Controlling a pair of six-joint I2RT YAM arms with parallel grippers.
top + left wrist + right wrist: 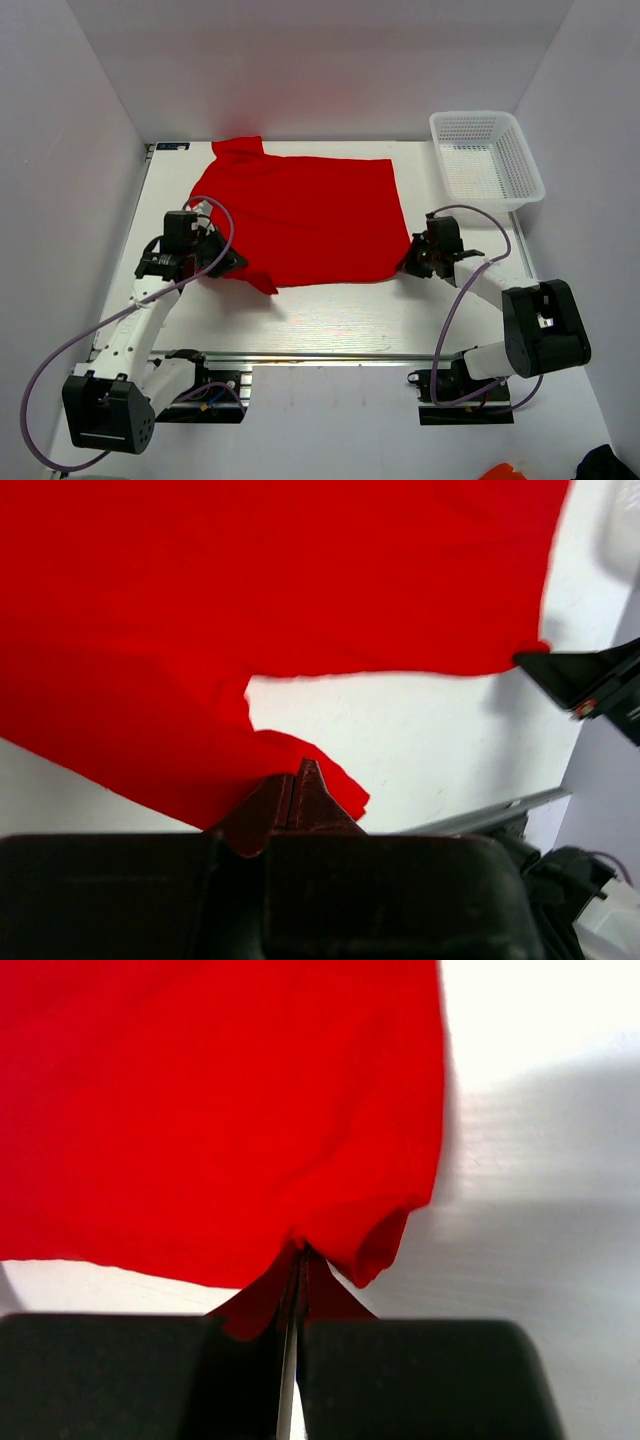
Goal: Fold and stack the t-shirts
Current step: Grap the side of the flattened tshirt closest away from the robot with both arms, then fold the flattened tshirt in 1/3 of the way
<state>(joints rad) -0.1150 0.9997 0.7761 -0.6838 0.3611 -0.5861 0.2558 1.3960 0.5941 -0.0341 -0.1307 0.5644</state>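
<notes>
Left wrist view shows the left claw (297,785) pressed together, pinching the near sleeve edge of the red t-shirt (280,580). On the right wrist view, the right claw (299,1260) is clamped on the shirt's near hem corner, where the cloth curls into a small fold. The shirt lies spread and mostly flat on the white desk (330,315), on the left arm's side of the white mesh basket (487,158).
</notes>
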